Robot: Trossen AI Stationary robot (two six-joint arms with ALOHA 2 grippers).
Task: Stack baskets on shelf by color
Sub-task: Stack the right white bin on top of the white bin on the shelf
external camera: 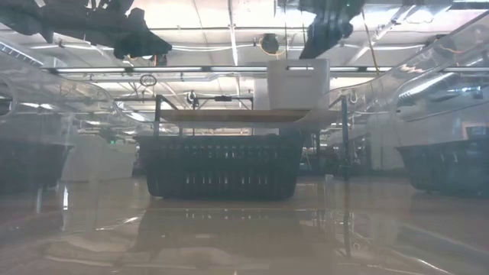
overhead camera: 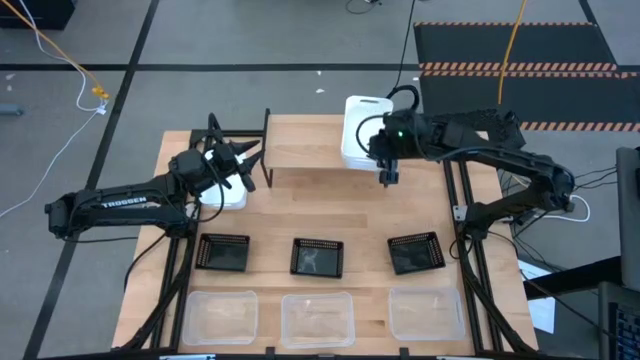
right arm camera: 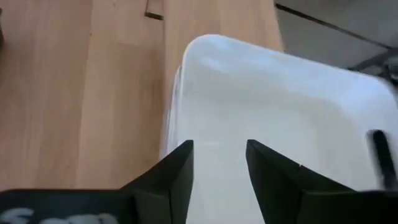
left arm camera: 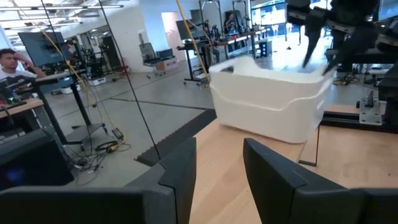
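**White bins at the shelf, six more lined up on the desk**

Counted from above: three black mesh baskets, at (overhead camera: pixel 223 252), (overhead camera: pixel 317 257) and (overhead camera: pixel 416 252), stand in a row on the desk (overhead camera: pixel 370 200) in front of the shelf (overhead camera: pixel 305 155). Three clear baskets, at (overhead camera: pixel 218 315), (overhead camera: pixel 317 317) and (overhead camera: pixel 425 311), make a second row farther from the shelf, along the desk's near edge. One white stack (overhead camera: pixel 362 130) rests on the shelf's right end, its far rim overhanging the shelf toward the floor; in the left wrist view two nested rims show in it. Another white basket (overhead camera: pixel 228 187) sits on the desk just left of the shelf, mostly hidden under the left arm.

The middle and left of the shelf plank are bare wood. Wide gaps separate the baskets within each row, and a bare strip of desk lies between the shelf and the black row.

The right end effector (overhead camera: pixel 387 178) hangs over the near edge of the white stack, fingers released and holding nothing. The left end effector (overhead camera: pixel 240 170) hovers by the shelf's left end, also parted and empty.

The left forearm reads "TROSSEN".
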